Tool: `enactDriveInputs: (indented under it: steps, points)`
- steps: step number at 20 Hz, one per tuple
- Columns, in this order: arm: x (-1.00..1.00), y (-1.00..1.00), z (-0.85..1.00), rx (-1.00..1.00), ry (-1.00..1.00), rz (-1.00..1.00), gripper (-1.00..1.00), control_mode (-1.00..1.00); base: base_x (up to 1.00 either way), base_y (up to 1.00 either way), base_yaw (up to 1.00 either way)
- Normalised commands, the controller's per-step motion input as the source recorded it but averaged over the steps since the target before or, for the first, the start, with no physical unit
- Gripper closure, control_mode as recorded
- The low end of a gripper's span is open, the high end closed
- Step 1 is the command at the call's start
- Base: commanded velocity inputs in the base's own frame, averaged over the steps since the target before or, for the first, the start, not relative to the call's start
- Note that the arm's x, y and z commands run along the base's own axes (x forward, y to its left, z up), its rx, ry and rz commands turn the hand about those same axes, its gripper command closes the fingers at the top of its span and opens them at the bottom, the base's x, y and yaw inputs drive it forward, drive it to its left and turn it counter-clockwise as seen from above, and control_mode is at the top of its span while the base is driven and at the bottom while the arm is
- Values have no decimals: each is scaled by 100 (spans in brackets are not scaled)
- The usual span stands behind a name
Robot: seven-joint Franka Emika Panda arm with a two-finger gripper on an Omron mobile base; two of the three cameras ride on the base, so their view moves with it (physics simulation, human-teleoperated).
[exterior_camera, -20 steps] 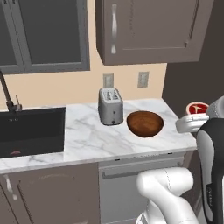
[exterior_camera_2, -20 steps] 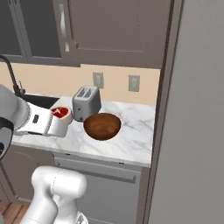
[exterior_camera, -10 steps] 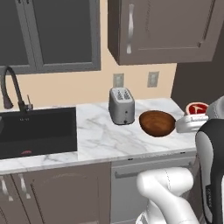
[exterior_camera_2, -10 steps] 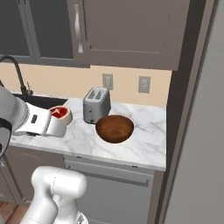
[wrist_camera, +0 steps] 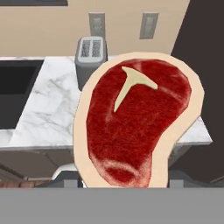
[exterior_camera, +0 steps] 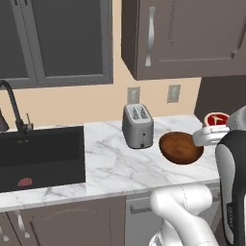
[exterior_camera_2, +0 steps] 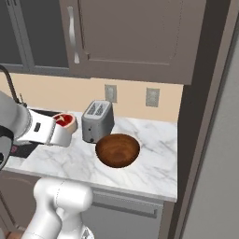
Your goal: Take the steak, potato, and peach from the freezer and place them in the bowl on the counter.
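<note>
The steak [wrist_camera: 138, 120], red with a pale fat rim and a white T-shaped mark, fills the middle of the hand view and hides the fingertips. My gripper [exterior_camera: 214, 127] is shut on the steak [exterior_camera: 216, 118], holding it just right of the bowl and above the counter's edge. The dark reddish-brown bowl [exterior_camera: 180, 148] sits on the white marble counter [exterior_camera: 110, 168] beside the toaster. From the other side, the steak [exterior_camera_2: 65, 122] hangs left of the bowl [exterior_camera_2: 117, 149]. The potato and the peach are out of view. The grey freezer [exterior_camera_2: 214, 177] stands at the right.
A silver toaster [exterior_camera: 138, 126] stands by the wall, just left of the bowl. A black sink [exterior_camera: 41, 156] with a dark faucet [exterior_camera: 12, 103] lies at the left. Dark wall cabinets [exterior_camera: 182, 38] hang over the counter. Two wall outlets [exterior_camera_2: 151, 97] sit behind the toaster.
The whole picture has shifted: the base has moved, and the counter, toaster and bowl now look nearer. The steak stays in my gripper, at the same place beside the arm.
</note>
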Motion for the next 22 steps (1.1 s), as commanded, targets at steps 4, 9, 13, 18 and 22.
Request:
enactDriveInputs:
  steps: [4, 9, 13, 18, 22]
  points:
    - [0, 0, 0, 0, 0, 0, 100, 100, 32, 0, 0]
    - [5, -2, -4, 0, 0, 0, 100, -100, 22, -2, 0]
    - [35, -15, -44, 0, 2, 0, 100, -100, 0, 0, 0]
    - [56, -16, -55, 1, 10, 0, 100, -100, 0, 0, 0]
    - [73, -1, -51, 0, 10, 0, 100, -100, 0, 0, 0]
